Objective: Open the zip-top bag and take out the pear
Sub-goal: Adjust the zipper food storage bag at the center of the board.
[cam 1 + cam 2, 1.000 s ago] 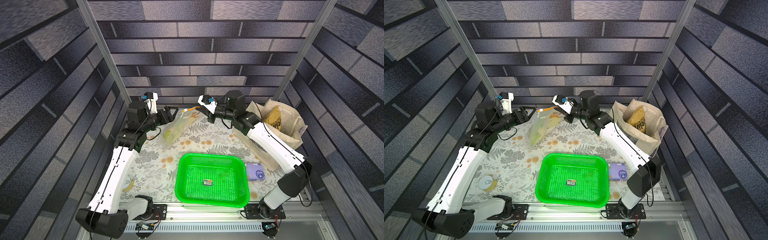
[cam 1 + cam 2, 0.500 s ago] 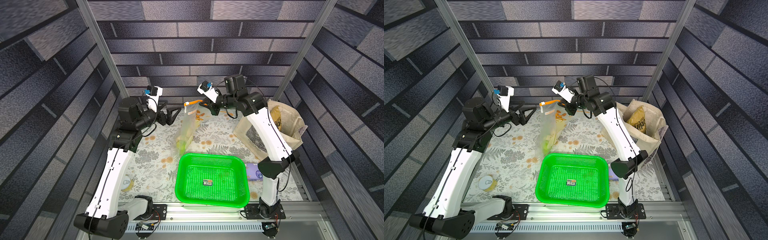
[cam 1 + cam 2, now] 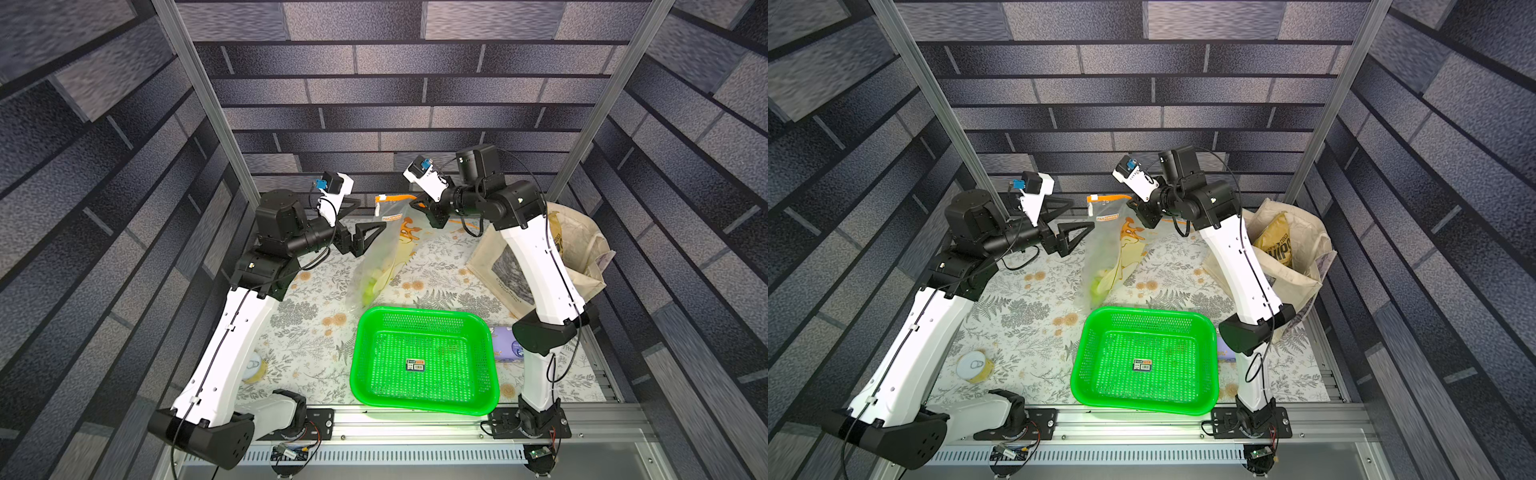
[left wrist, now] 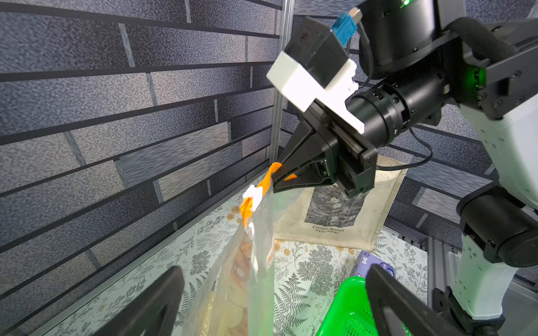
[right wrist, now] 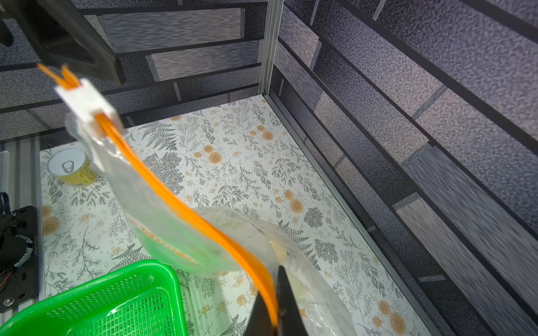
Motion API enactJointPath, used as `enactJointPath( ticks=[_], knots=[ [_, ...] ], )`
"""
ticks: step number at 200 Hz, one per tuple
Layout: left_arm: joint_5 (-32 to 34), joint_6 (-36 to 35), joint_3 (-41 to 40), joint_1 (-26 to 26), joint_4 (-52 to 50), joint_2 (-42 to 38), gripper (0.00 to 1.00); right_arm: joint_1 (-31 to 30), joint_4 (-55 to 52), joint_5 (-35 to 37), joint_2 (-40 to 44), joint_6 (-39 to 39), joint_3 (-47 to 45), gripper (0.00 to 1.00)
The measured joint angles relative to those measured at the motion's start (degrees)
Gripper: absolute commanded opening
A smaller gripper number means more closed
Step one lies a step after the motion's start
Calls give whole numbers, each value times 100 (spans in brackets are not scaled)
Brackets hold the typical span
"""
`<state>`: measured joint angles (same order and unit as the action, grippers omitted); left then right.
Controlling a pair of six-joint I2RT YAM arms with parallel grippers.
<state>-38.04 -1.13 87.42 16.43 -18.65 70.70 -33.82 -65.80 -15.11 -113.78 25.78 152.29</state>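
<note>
My right gripper [image 3: 414,204] pinches the orange zip strip [image 3: 397,198] so the crinkly clear plastic zip-top bag [image 3: 384,257] hangs over the floral desk [image 3: 307,332], green pear [image 3: 372,284] low inside, my wide-open left gripper [image 3: 372,212] empty beside its white slider [image 4: 252,196].

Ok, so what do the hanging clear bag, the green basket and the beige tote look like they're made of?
Zip-top bag: thin clear plastic film, glossy and crinkled, contents showing through; its orange zip strip looks like stiffer plastic. Green basket: shiny moulded plastic, perforated with rows of holes. Tote bag: probably undyed canvas, matte, slumping in soft folds.
</note>
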Motion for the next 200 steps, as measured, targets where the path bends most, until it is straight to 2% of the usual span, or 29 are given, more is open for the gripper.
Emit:
enactJointPath(
  ticks=[27,52,64,73,81,88,103,123,151,183,200],
  knots=[
    [299,2,2,0,68,330,96,0,2,-107,57,-13,-240,0],
    [374,-17,37,-35,61,699,77,0,2,-216,87,-9,-402,0],
    [219,-20,164,-94,2,892,58,0,2,-260,90,-9,-437,0],
    [52,-57,315,-133,-61,1023,37,4,2,-286,90,-9,-450,0],
    [-120,-92,487,-162,-146,1134,13,17,2,-304,92,-7,-461,1],
    [-262,-146,669,-186,-267,1226,6,24,2,-321,98,-7,-470,3],
    [-557,-278,1049,-234,-514,1368,2,66,2,-345,107,-4,-474,11],
    [-1005,-411,1333,-356,-684,1414,0,179,-2,-459,155,-2,-487,40],
    [-1641,-664,1757,-476,-938,1572,0,306,76,-907,404,146,-763,63],
    [-2138,-1416,3093,-297,-1882,2328,0,348,579,-1574,745,-2,-1320,63],
    [-2343,-1725,3501,-243,-2277,2640,0,345,938,-1891,776,-173,-1368,61]
  ],
)
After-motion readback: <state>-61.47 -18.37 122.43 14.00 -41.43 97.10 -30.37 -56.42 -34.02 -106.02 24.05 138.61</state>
